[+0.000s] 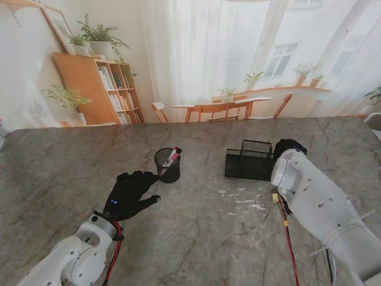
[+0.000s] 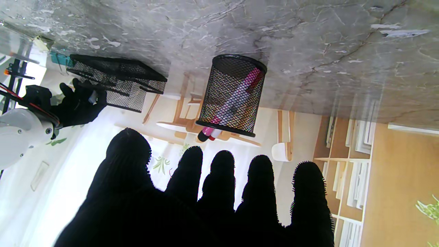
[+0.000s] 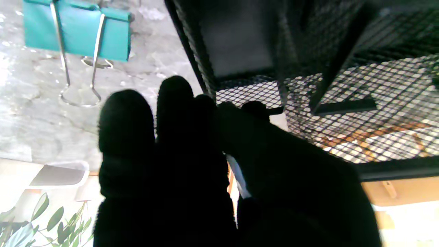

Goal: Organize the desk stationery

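Two hands were in view. Left hand (image 1: 130, 194) lay spread, fingers apart, holding nothing, just beside the round mesh pen cup (image 1: 168, 165) and nearer to me than it. The cup held a pink marker (image 1: 171, 158) standing tilted, its cap end above the rim. Right hand (image 1: 288, 146) sat well to the right of the cup, against the black mesh organizer (image 1: 250, 159); fingers (image 3: 175, 103) pressed together on a small white object (image 3: 236, 173) I could not identify. A teal binder clip (image 3: 77, 29) lay on the table just beside the organizer.
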{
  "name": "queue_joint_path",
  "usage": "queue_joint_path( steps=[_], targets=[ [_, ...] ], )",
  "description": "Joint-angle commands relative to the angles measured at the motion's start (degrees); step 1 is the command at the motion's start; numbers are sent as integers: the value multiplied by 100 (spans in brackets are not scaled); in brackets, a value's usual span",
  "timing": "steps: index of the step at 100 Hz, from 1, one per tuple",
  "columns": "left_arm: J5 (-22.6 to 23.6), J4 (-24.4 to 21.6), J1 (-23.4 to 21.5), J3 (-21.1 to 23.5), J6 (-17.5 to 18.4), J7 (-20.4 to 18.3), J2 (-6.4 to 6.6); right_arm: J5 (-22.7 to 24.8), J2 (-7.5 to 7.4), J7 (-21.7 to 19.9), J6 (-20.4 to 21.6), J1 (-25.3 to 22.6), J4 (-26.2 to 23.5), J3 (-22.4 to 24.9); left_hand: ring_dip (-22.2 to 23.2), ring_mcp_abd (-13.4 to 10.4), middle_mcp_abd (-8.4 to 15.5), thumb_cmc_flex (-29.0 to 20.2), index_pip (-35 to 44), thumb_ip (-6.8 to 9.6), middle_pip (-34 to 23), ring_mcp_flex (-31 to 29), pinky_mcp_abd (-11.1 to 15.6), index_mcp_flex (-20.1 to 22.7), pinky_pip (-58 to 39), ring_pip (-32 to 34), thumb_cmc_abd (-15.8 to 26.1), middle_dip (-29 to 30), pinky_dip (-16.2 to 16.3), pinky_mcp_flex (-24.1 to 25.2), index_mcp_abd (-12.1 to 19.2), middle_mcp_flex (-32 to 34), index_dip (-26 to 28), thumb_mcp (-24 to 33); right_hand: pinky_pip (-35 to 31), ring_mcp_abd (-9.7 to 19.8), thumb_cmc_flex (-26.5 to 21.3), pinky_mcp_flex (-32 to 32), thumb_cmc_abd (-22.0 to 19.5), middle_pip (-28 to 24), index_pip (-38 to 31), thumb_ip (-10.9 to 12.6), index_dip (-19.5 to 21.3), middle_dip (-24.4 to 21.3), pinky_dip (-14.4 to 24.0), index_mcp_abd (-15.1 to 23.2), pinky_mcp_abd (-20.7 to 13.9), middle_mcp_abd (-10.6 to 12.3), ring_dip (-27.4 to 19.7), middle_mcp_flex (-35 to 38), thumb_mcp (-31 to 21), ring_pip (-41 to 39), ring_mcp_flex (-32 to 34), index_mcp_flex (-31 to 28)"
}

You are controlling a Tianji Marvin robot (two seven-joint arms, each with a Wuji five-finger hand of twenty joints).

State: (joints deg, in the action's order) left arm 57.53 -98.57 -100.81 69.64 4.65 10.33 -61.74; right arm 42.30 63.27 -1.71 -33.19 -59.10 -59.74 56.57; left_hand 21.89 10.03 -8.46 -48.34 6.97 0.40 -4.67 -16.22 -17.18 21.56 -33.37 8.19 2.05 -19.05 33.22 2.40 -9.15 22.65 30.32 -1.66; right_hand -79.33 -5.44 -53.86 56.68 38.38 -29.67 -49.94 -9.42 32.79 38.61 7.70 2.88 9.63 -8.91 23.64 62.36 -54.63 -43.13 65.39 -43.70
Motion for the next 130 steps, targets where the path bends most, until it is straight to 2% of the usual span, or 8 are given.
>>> queue_joint_path(
  steps=[1,18,28,38,51,76,100,130],
  targets=[
    [-30,24,-9,-20,-15,-13,0,57,-9,-144,126,18,-41,3,23,-13,-52,-66,-8,-366,13,-123,107,55,34,34,463,-119,38,39,-64,56,2,-108,-21,-16,75,-59,33,88,-163,245,-110,20,-39,-37,-249,-62,78,-143,154,-181,-178,189],
    [-39,30,-4,-24,-10,-14,-1,77,-26,-190,246,36,-8,7,24,-16,-44,-76,-11,-370,6,-136,109,52,32,38,461,-122,42,30,-75,77,0,-115,-209,-31,264,-490,75,111,75,251,-67,99,209,-71,-87,-38,143,-574,199,-425,-463,500],
    [-43,32,-9,-21,-8,-1,-3,132,-54,-255,341,33,-9,2,24,-19,-39,-86,-11,-370,7,-132,110,53,33,37,461,-123,42,29,-77,77,-1,-112,-155,-15,439,-593,39,-57,670,288,284,-36,462,-109,-81,-47,82,-972,169,-581,-579,565],
    [-39,48,-11,-21,-5,30,-5,164,-68,-290,380,28,-25,6,25,-19,-44,-90,-7,-370,2,-139,114,62,30,41,474,-126,44,27,-89,89,-1,-111,-154,11,598,-682,-102,-166,1110,385,442,-100,579,-180,-50,-82,115,-1345,199,-676,-661,658],
    [-39,66,-8,-26,0,53,-7,239,-97,-351,491,-16,-120,78,24,-10,-46,-96,-8,-371,4,-135,113,62,32,39,474,-126,43,30,-97,88,-3,-112,-220,59,930,-812,-363,-370,1979,699,961,-459,784,-282,30,-93,249,-1815,292,-863,-763,738],
    [-44,79,-9,-30,25,87,-10,502,-168,-514,729,-251,-563,449,25,-21,-36,-87,-7,-372,3,-137,115,68,32,40,473,-128,43,28,-110,91,-5,-118,-307,56,1339,-924,-436,-260,2346,754,1003,-572,883,-324,136,-156,411,-2249,470,-1040,-877,1254],
    [-42,86,-27,-28,39,154,-17,960,-234,-608,1064,-815,-1423,1182,24,-17,-46,-75,-8,-371,4,-128,111,66,34,37,465,-130,42,36,-119,88,-7,-117,-365,-111,1361,-1364,-576,-110,2764,780,972,-611,1083,-498,355,-271,493,-2639,676,-1097,-1276,1589],
    [-35,39,-119,22,66,277,-31,1299,-296,-816,2334,-2131,-3011,2403,25,-17,-35,-65,-6,-370,4,-133,105,67,32,38,471,-129,46,38,-106,91,-8,-116,-408,-205,1673,-2033,-774,-97,2831,730,1087,-532,1559,-443,582,-347,572,-2789,1279,-1075,-1827,1536]
  ],
)
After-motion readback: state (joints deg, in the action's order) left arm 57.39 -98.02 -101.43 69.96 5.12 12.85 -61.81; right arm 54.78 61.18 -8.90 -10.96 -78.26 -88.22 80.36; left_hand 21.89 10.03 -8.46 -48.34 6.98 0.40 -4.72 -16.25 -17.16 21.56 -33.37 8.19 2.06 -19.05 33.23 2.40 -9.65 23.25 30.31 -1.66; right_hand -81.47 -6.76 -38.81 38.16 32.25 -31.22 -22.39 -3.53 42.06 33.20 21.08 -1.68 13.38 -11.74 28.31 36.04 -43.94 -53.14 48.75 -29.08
